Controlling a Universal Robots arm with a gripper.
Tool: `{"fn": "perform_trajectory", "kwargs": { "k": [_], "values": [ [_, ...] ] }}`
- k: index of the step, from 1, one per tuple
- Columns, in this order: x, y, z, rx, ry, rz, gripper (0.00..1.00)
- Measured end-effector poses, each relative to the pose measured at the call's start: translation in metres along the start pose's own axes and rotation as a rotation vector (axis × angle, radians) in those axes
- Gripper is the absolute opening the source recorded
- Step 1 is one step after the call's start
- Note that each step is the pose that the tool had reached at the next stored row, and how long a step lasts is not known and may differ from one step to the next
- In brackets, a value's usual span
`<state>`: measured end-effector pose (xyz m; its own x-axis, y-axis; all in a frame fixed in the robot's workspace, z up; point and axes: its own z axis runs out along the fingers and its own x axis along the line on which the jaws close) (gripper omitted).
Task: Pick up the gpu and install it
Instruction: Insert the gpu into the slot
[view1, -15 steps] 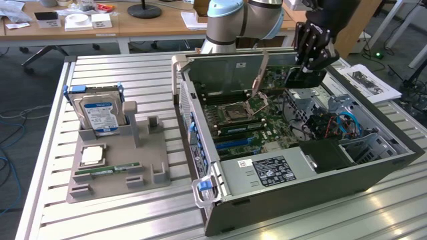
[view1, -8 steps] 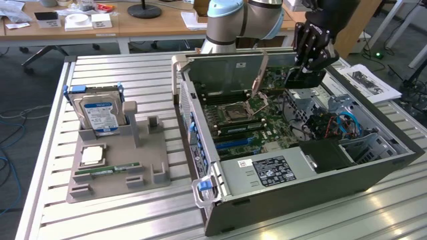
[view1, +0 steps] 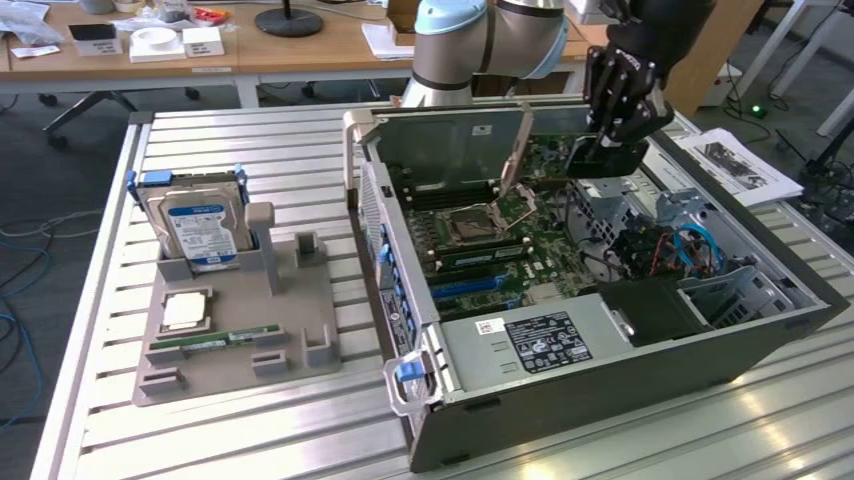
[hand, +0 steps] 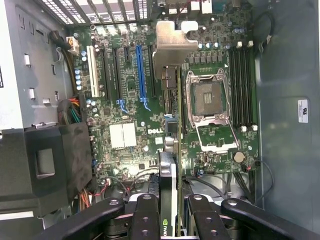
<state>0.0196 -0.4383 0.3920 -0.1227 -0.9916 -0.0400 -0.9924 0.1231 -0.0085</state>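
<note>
My gripper (view1: 611, 128) hangs over the far end of the open computer case (view1: 400, 290), shut on the gpu (view1: 597, 158), a thin dark card held on edge. In the wrist view the gpu (hand: 170, 165) runs edge-on from between the black fingers (hand: 145, 215), with its grey metal end bracket (hand: 170, 45) at the far end. It floats above the green motherboard (hand: 125, 110), between the blue slot (hand: 141, 75) and the open CPU socket (hand: 207, 102), touching neither.
A grey fixture tray (view1: 287, 330) at the exterior view's left holds a hard drive (view1: 200, 225), a CPU chip (view1: 184, 310) and a green RAM stick (view1: 214, 340). Inside the case are a power supply (view1: 534, 342), cables (view1: 667, 250) and a raised socket lever (view1: 514, 165).
</note>
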Motion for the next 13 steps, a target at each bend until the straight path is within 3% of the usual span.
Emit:
{"fn": "perform_trajectory", "kwargs": {
  "k": [13],
  "values": [
    [0.001,0.0127,0.0035,0.0,0.0002,0.0,0.27]
  ]
}}
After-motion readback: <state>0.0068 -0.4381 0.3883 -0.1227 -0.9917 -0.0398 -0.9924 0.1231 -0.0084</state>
